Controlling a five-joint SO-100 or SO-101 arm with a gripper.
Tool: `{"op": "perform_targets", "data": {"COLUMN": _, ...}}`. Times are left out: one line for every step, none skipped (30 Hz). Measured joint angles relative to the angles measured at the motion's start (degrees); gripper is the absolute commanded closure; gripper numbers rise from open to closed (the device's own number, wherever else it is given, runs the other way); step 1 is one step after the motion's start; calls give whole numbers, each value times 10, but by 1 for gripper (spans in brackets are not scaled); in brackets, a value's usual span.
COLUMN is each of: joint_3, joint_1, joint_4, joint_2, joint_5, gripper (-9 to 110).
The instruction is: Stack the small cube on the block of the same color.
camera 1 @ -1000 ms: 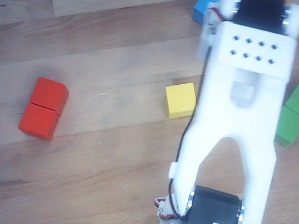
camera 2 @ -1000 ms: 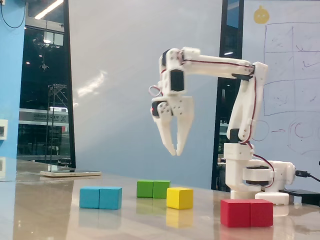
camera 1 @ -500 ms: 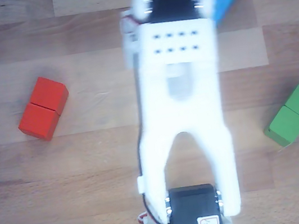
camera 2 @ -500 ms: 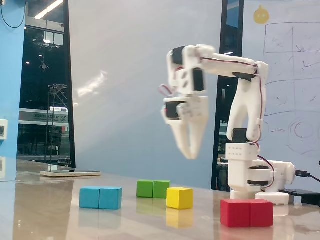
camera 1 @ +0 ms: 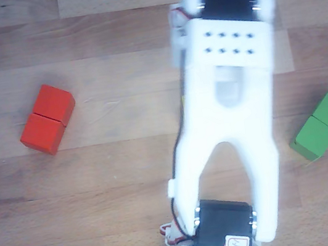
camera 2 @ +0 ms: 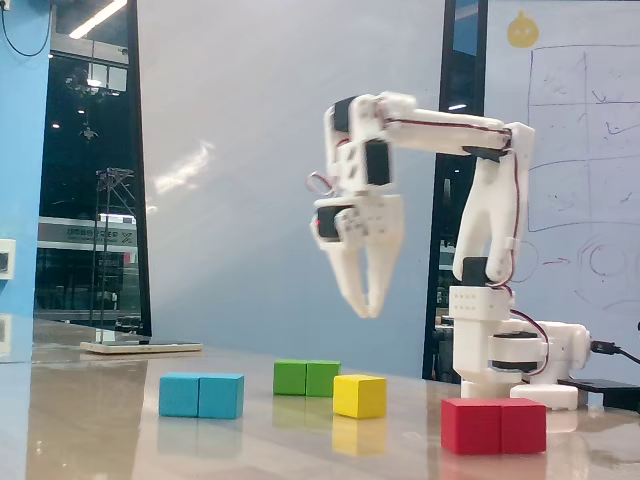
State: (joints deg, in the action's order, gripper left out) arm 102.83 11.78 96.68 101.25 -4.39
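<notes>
Swinging back over the small cube (camera 2: 360, 396), gripper (camera 2: 368, 310) nearly closed, empty; light rigid wood, pinch opposite flat faces

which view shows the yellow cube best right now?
The fixed view: the small yellow cube sits fully visible on the table between the green block and the red block, below the gripper. In the other view the arm hides it almost completely.

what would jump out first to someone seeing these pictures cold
The white two-finger gripper hangs high in the fixed view, above the table, touching nothing. Below it lie the small yellow wooden cube, the green double block behind it, the blue double block to the left and the red double block to the right.
</notes>
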Motion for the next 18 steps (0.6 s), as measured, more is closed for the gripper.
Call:
{"op": "perform_targets", "data": {"joint_3": 0, "joint_1": 24, "joint_4": 0, "joint_2": 0, "joint_5": 0, "gripper": 101}}
{"op": "perform_targets", "data": {"joint_3": 0, "joint_1": 43, "joint_4": 0, "joint_2": 0, "joint_5": 0, "gripper": 101}}
{"op": "perform_targets", "data": {"joint_3": 0, "joint_1": 53, "joint_4": 0, "joint_2": 0, "joint_5": 1, "gripper": 101}}
{"op": "perform_targets", "data": {"joint_3": 0, "joint_1": 54, "joint_4": 0, "joint_2": 0, "joint_5": 2, "gripper": 101}}
{"op": "perform_targets", "data": {"joint_3": 0, "joint_1": 48, "joint_4": 0, "joint_2": 0, "joint_5": 0, "gripper": 101}}
{"op": "perform_targets", "data": {"joint_3": 0, "joint_1": 44, "joint_4": 0, "joint_2": 0, "joint_5": 0, "gripper": 101}}
{"op": "perform_targets", "data": {"joint_3": 0, "joint_1": 36, "joint_4": 0, "joint_2": 0, "joint_5": 0, "gripper": 101}}
{"op": "perform_targets", "data": {"joint_3": 0, "joint_1": 24, "joint_4": 0, "joint_2": 0, "joint_5": 1, "gripper": 101}}
{"op": "perform_targets", "data": {"joint_3": 0, "joint_1": 7, "joint_4": 0, "joint_2": 0, "joint_5": 0, "gripper": 101}}
{"op": "perform_targets", "data": {"joint_3": 0, "joint_1": -12, "joint_4": 0, "joint_2": 0, "joint_5": 0, "gripper": 101}}
{"op": "perform_targets", "data": {"joint_3": 0, "joint_1": -34, "joint_4": 0, "joint_2": 0, "joint_5": 0, "gripper": 101}}
{"op": "perform_targets", "data": {"joint_3": 0, "joint_1": -59, "joint_4": 0, "joint_2": 0, "joint_5": 0, "gripper": 101}}
{"op": "perform_targets", "data": {"joint_3": 0, "joint_1": -84, "joint_4": 0, "joint_2": 0, "joint_5": 0, "gripper": 101}}
{"op": "perform_targets", "data": {"joint_3": 0, "joint_1": -110, "joint_4": 0, "joint_2": 0, "joint_5": 0, "gripper": 101}}
{"op": "perform_targets", "data": {"joint_3": 0, "joint_1": -137, "joint_4": 0, "joint_2": 0, "joint_5": 0, "gripper": 101}}
{"op": "perform_targets", "data": {"joint_3": 0, "joint_1": -163, "joint_4": 0, "joint_2": 0, "joint_5": 0, "gripper": 101}}
{"op": "perform_targets", "data": {"joint_3": 0, "joint_1": -185, "joint_4": 0, "joint_2": 0, "joint_5": 0, "gripper": 101}}
{"op": "perform_targets", "data": {"joint_3": 0, "joint_1": -205, "joint_4": 0, "joint_2": 0, "joint_5": 0, "gripper": 101}}
